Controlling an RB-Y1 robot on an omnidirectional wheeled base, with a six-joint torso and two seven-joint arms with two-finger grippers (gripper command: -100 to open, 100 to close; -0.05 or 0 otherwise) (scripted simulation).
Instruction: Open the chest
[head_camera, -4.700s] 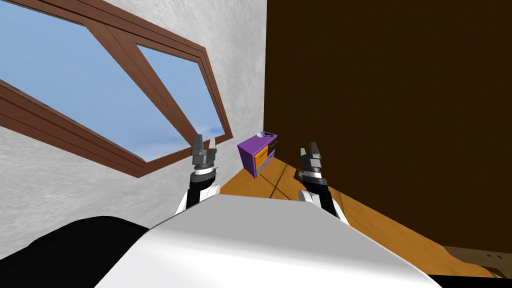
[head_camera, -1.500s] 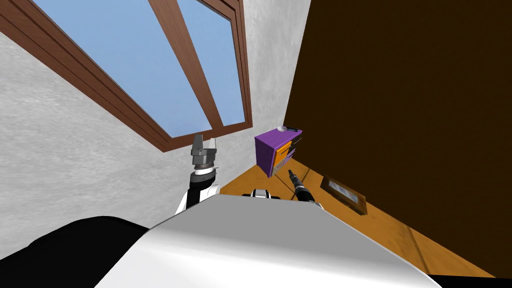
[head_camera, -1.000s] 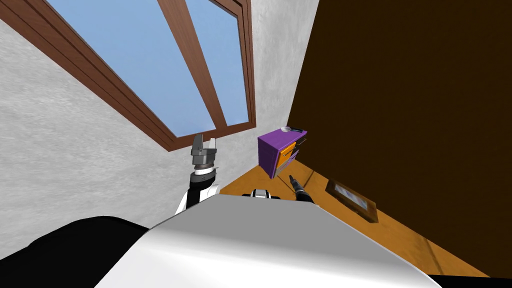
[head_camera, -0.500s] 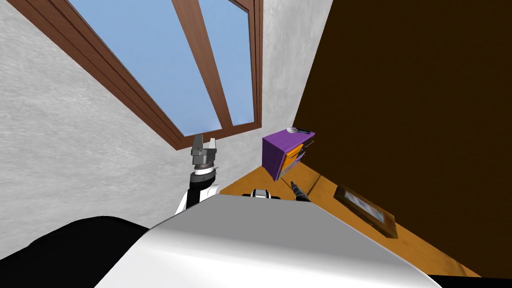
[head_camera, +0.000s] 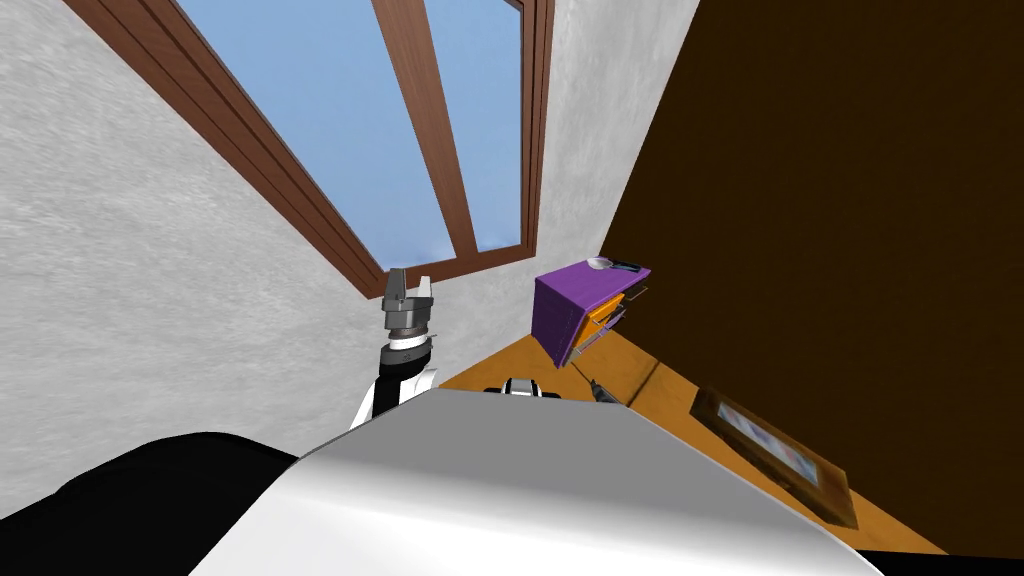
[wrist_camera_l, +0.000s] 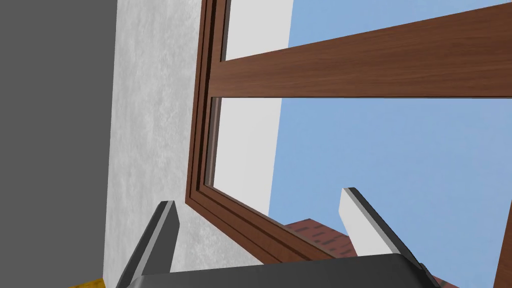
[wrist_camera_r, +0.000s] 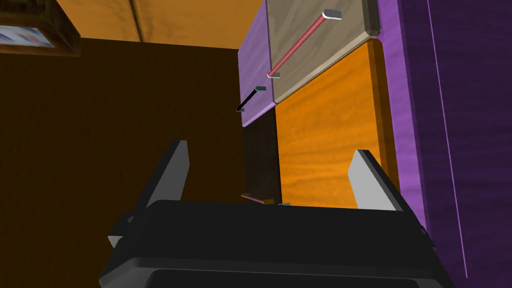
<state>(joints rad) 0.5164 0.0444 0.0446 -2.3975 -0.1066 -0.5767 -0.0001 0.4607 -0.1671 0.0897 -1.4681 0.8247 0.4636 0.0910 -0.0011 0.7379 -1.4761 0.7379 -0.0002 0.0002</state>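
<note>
The left end effector (head_camera: 410, 280) stands upright, fingers (wrist_camera_l: 161, 235) apart — the right end effector (wrist_camera_r: 270, 150) low, likewise spread

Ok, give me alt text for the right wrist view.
The right gripper, fingers open, faces the orange panel of the purple chest. Past it, a grey-brown drawer front carries a red bar handle; a purple drawer front, a black handle.
</note>
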